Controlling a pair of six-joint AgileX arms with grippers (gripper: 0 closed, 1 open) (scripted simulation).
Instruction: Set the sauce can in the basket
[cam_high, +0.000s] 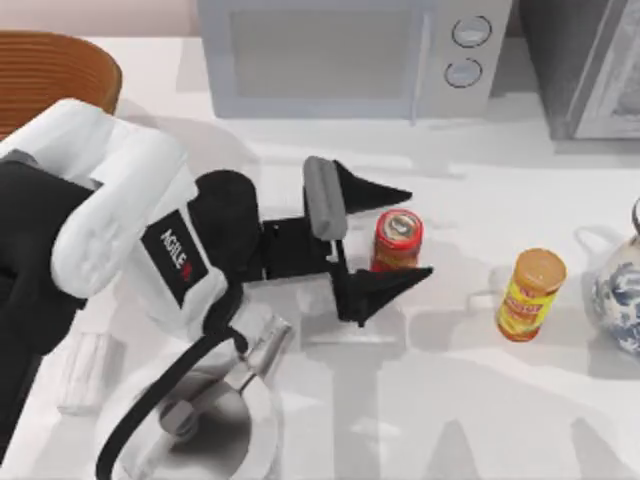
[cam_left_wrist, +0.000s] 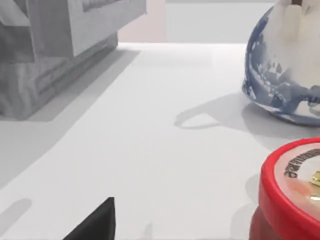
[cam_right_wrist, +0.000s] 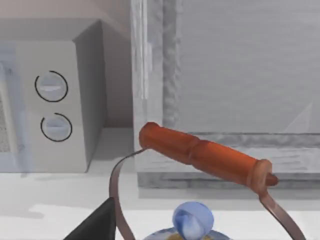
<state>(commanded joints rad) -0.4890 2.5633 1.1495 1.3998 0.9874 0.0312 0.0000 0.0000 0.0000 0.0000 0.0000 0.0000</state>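
At centre frame in the top view, the left gripper (cam_high: 394, 235) of the AgileX pair reaches across the white table (cam_high: 480, 380) to bracket the sauce can (cam_high: 397, 240), which stands upright between the two black fingers. The jaws stand apart, wider than the can; one fingertip (cam_high: 395, 194) lies just above the can in the picture and the other (cam_high: 410, 277) just below it. Whether either pad touches the red wall cannot be told, so the grip reads as set up rather than closed. The can sits low and squarely in the gap, a placement that suits a side grasp before any lift.

The wicker basket (cam_high: 55, 70) waits at the upper left corner of the frame, well apart from the can. An orange-lidded yellow container (cam_high: 531, 293) stands right of the can, and a blue-and-white teapot (cam_high: 620, 290) sits at the right edge, with a microwave (cam_high: 340, 55) at top centre. The left wrist view catches the can's red rim (cam_left_wrist: 290, 195) close by.
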